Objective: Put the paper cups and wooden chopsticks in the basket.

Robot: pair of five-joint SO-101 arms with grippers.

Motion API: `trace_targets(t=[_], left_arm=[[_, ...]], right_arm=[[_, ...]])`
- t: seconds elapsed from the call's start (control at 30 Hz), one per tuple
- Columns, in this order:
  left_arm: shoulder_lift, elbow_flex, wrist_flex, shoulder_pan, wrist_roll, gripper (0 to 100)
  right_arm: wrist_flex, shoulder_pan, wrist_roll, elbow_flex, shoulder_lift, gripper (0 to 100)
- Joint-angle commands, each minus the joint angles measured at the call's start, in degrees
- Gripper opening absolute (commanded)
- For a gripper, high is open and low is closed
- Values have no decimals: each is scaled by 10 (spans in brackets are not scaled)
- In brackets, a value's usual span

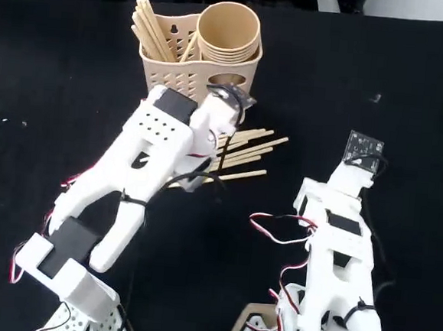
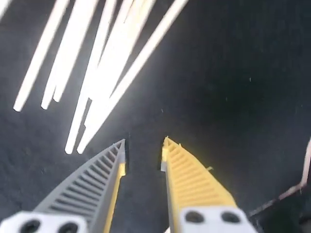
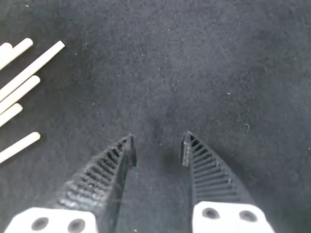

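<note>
One basket [image 1: 171, 73] is seen at the far side of the black surface [image 1: 59, 84]. One stack of cups [image 1: 229, 30] is set in it, with at least four nested rims to be counted. A bundle of chopsticks [image 1: 151, 30] is leaned out of the basket beside the stack. At least five loose chopsticks [image 1: 257, 149] are left lying on the surface just in front of the basket. The left claw [image 2: 143, 141] is held narrowly parted and empty, close by their ends. The right claw [image 3: 158, 137] is parted a little wider, also empty, over bare surface.

Bright glare, seemingly, on chopsticks [image 2: 103, 80]
</note>
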Motion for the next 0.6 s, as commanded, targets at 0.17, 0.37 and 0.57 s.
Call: trace_targets(t=[0.17, 0.37, 0.57], left_arm=[[-4, 127, -211, 3, -5, 222], [-4, 239, -363, 0, -38, 196], [2, 253, -388, -37, -53, 196]], right_arm=[[-10, 8, -5, -26, -18, 159], [-11, 7, -5, -26, -18, 159], [-11, 6, -5, -27, -18, 159]])
